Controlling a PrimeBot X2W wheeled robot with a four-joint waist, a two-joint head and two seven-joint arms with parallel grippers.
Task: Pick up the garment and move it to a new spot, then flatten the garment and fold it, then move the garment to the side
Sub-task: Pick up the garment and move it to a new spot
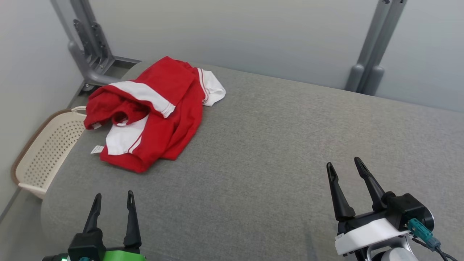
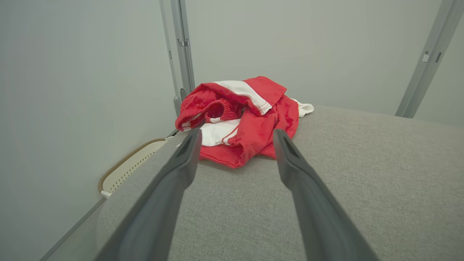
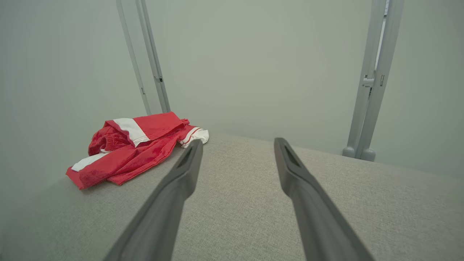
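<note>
You have the garment (image 1: 170, 119) on the far left corner of the desk (image 1: 272, 145), the basket (image 1: 47, 152) below and just left of that edge, your left hand (image 1: 113, 194) and right hand (image 1: 343, 162) over the near side, well apart from the garment and each other.

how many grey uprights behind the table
2. The left upright stands past the table's far left corner, behind the red garment; the right upright past its far edge. None seems hidden.
</note>
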